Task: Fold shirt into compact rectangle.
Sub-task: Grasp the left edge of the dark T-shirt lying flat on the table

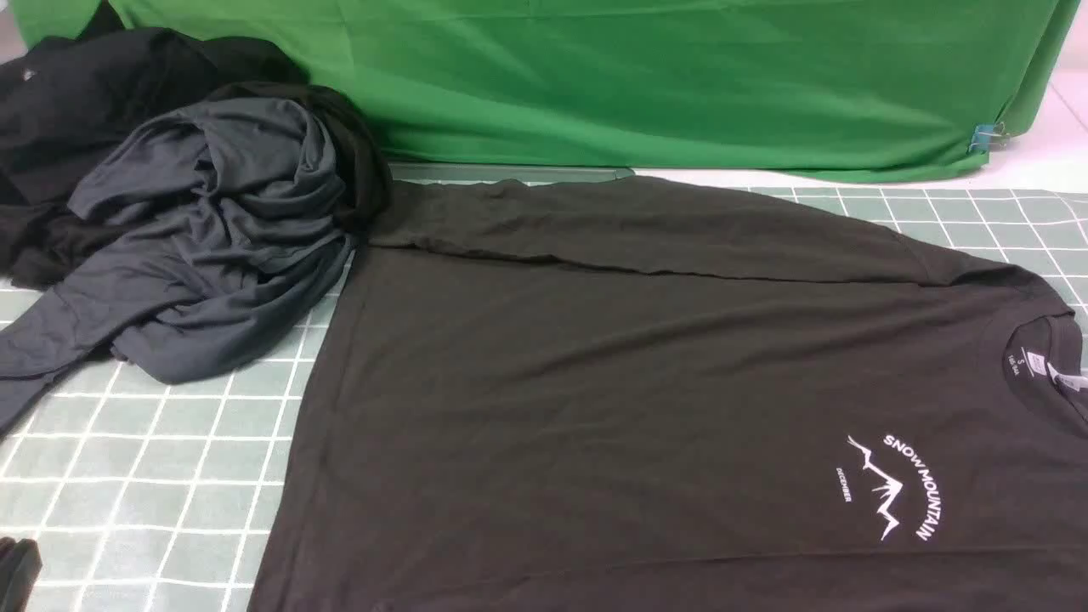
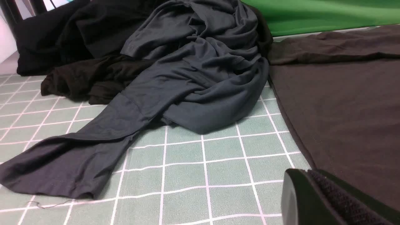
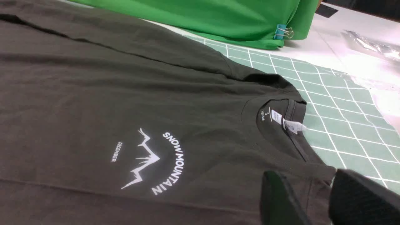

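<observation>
The shirt (image 1: 646, 382), dark brownish-black, lies spread flat on the checked mat, collar and white neck label (image 1: 1039, 365) to the right and its white mountain logo (image 1: 892, 484) near the front right. Its far sleeve is folded in along the back edge. In the right wrist view my right gripper (image 3: 322, 190) stands open, its two black fingers astride the shirt's shoulder edge beside the collar (image 3: 281, 122). My left gripper (image 1: 15, 568) barely shows at the front left corner. In its wrist view both padded fingers show, shut together and bare, next to the shirt's hem (image 2: 290, 128).
A crumpled slate blue-grey garment (image 1: 212, 246) lies at the back left touching the shirt's far corner, with black garments (image 1: 76, 102) heaped behind it. A green cloth (image 1: 680, 76) hangs along the back, held by a clip (image 1: 986, 136). The green checked mat (image 1: 127, 476) shows at front left.
</observation>
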Tool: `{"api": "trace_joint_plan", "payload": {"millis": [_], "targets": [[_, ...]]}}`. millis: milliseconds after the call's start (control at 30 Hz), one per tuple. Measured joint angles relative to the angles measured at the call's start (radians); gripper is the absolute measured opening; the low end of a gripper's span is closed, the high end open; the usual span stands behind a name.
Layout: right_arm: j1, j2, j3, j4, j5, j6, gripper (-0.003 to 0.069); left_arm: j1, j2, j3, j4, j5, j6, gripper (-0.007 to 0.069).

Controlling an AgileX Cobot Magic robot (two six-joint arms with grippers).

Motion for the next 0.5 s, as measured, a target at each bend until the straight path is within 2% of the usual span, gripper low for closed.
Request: {"api": "trace_joint_plan", "payload": {"millis": [400, 500], "targets": [[0.0, 0.0, 0.0, 0.0, 0.0, 0.0, 0.0242, 0.0, 0.0, 0.0, 0.0, 0.0, 0.0, 0.0022], [0.0, 0.0, 0.0, 0.0, 0.0, 0.0, 0.0242, 0.0, 0.0, 0.0, 0.037, -0.002, 0.014, 0.0022]]}}
